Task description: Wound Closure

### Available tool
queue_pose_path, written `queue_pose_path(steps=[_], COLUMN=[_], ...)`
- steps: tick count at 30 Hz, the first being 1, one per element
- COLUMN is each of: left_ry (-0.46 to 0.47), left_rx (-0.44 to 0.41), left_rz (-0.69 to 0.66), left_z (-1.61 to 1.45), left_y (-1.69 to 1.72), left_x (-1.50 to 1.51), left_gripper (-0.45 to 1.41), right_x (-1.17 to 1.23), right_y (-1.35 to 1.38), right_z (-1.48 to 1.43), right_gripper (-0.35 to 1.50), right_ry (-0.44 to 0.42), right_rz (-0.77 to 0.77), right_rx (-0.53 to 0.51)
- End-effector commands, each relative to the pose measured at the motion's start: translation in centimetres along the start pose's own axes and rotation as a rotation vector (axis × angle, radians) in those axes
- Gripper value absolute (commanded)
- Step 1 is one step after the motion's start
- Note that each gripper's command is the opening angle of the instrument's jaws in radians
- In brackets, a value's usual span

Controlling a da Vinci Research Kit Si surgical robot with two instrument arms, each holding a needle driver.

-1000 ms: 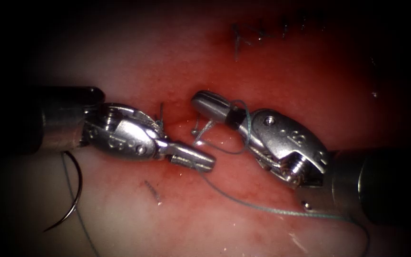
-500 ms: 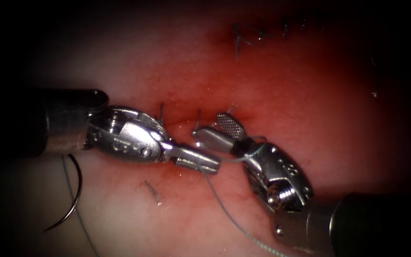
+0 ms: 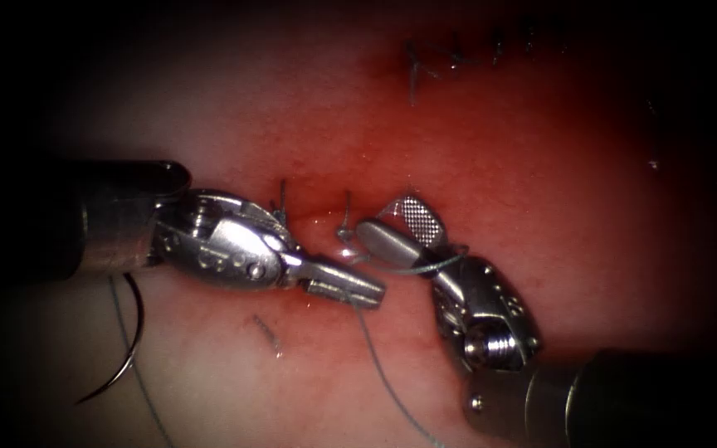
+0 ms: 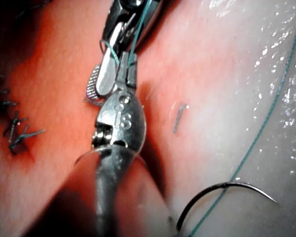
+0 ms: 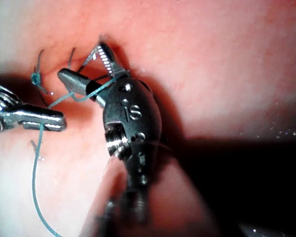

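Observation:
My left tool comes in from the left with its jaws shut on the teal thread, which trails down from them. The same thread is looped round my right tool just behind its jaws, which stand open just to the right of a short upright thread end at the stitch, holding nothing. The curved needle lies free on the pale tissue at the lower left, held by neither tool and not in the tissue. In the right wrist view the open right tool faces the shut left tool. The left wrist view has the needle lying loose.
Finished stitches with dark cut ends sit at the upper right. Short thread ends poke from the tissue above the left tool. Red fluid stains the tissue round the wound.
The right tool's jaws have opened and it has swung down, its tip coming to the short thread end with the loop still round it. The left tool edged right, keeping hold of the thread.

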State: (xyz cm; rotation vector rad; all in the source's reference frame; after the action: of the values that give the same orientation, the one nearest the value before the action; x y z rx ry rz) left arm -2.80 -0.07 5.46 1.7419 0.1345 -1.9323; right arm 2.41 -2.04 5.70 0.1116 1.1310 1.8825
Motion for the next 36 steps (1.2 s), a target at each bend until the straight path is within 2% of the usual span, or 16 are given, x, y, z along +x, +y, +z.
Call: queue_pose_path(steps=[1, 9, 13, 21, 23, 25, 27, 28, 33, 36], left_ry=[0.000, -0.002, -0.004, -0.004, -0.004, -0.005, -0.003, -0.003, -0.001, 0.000], left_rx=[0.000, -0.005, -0.008, -0.017, -0.022, -0.025, -0.026, -0.026, -0.028, -0.030], left_rz=[0.002, 0.001, 0.001, 0.003, -0.002, -0.001, -0.001, -0.001, -0.005, -0.005], left_z=[0.06, 0.08, 0.10, 0.14, 0.14, 0.15, 0.15, 0.15, 0.14, 0.13], left_y=[-0.01, 0.00, 0.01, 0.05, 0.06, 0.07, 0.07, 0.07, 0.09, 0.10], left_x=[-0.05, -0.02, -0.01, -0.01, -0.01, -0.01, -0.01, -0.01, 0.00, 0.00], left_gripper=[-0.45, -0.45, -0.45, -0.45, -0.45, -0.45, -0.45, -0.45, -0.45, -0.45], right_x=[-0.09, -0.28, -0.32, -0.33, -0.34, -0.35, -0.36, -0.35, -0.29, -0.23], right_y=[0.07, 0.25, 0.20, 0.11, 0.12, 0.13, 0.14, 0.14, 0.17, 0.19], right_z=[0.07, 0.23, 0.31, 0.43, 0.43, 0.43, 0.43, 0.43, 0.41, 0.36], right_gripper=[1.08, 1.11, 1.11, 0.96, 0.86, 0.66, 0.26, 0.16, 0.19, 0.27], right_ry=[0.003, -0.078, -0.090, -0.094, -0.098, -0.108, -0.114, -0.111, -0.097, -0.074], right_rz=[0.041, 0.121, 0.133, 0.126, 0.101, 0.062, 0.018, 0.006, -0.047, -0.115], right_rx=[0.000, -0.024, -0.016, -0.020, -0.030, -0.050, -0.075, -0.086, -0.103, -0.125])
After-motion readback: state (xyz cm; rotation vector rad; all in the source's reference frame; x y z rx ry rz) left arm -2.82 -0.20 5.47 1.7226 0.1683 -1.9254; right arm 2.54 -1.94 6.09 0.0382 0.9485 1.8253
